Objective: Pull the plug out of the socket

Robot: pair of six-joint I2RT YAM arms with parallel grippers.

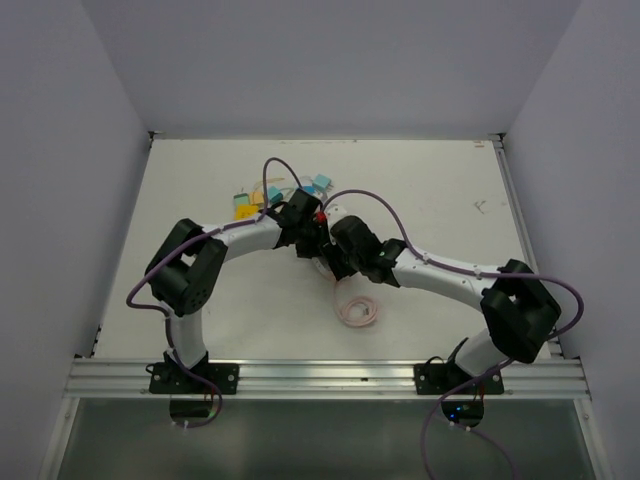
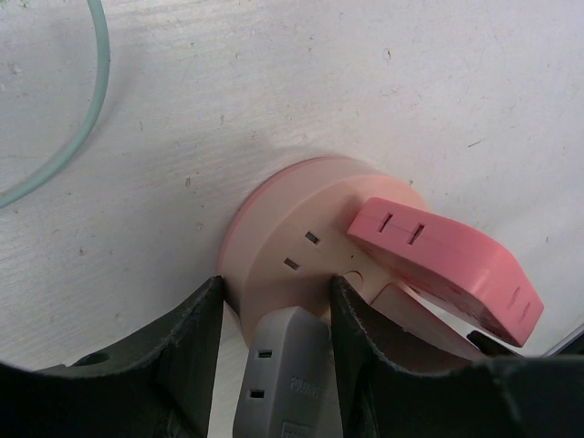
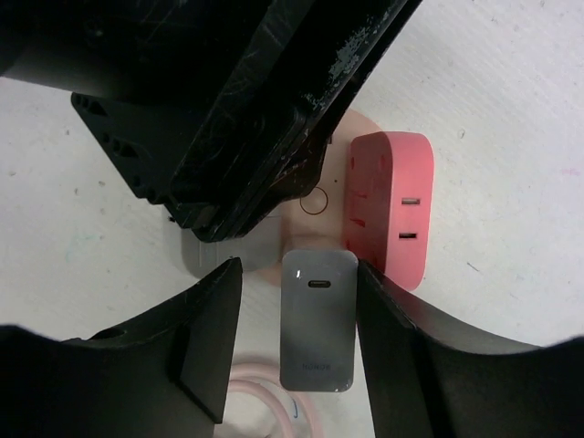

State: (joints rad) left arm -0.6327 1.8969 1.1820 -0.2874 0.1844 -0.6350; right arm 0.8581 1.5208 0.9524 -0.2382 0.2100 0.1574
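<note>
Both arms reach in over the white desk and meet near its middle, heads almost touching. Under them sits the round pale-pink plastic socket block, flat on the desk. A coral-pink oblong adapter is seated on one side of it. The grey rectangular plastic plug sticks out from the side of the block nearest the right arm, and it's still in the block from what I can see.

The right tool is down low with a black finger on either side of the grey plug. One finger is against the plug's edge, while a strip of bare desk shows between the plug and the other, so it isn't clamped.

The left tool comes down over the socket block from the opposite side. Its fingers stand apart with a second grey plug showing between them, tips at the block's rim. Whether they're squeezing anything, I can't tell.

A coiled pale-pink cable lies on the desk just near of the tools. A thin pale-green cord curves across the desk beyond the block, and some small yellow and teal pieces are scattered farther back.
</note>
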